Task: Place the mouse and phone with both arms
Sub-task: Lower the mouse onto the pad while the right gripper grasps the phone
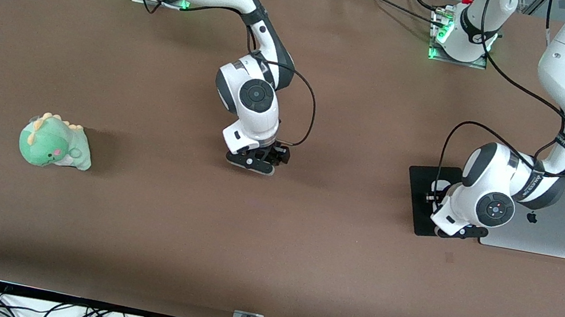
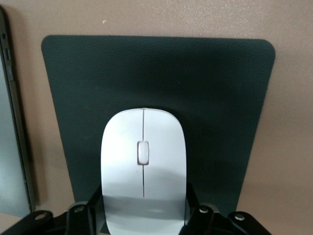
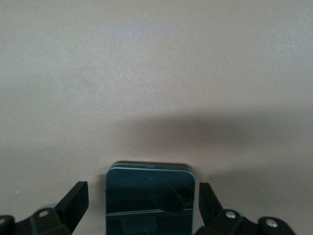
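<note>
**Left arm.** The left gripper (image 2: 143, 199) sits low over the mouse pad (image 1: 416, 205), which lies just beside the laptop (image 1: 549, 229) at the left arm's end of the table (image 1: 300, 254). The mouse (image 2: 143, 161) rests on the pad, in the part nearest the wrist. Its long axis runs straight out from between the jaws, so they span its short width. In the left wrist view both fingers (image 2: 95, 205) lie against the flanks of the mouse, but the jaws are opening to release it.

**Right arm.** The right gripper (image 1: 256, 164) is low over bare table near the middle, well apart from the pad and from the green plush dinosaur (image 1: 55, 144) at the right arm's end. The phone (image 3: 150, 191) lies flat on the table between the jaws. They stand open, with a clear gap of tabletop on each side of the phone. Only the phone's front end shows, and its long axis appears to run back under the wrist.

**Judgement.** Both things appear at rest — the phone about to be grasped, the mouse being released. The coming move turns on the jaw-to-mouse relation. Since the fingers still lie against the mouse's sides, they should keep spreading across its short axis before the wrist lifts. Lifting first would likely drag the mouse off the pad. The right arm can close its jaws, as its fingers flank the phone without touching it.
</note>
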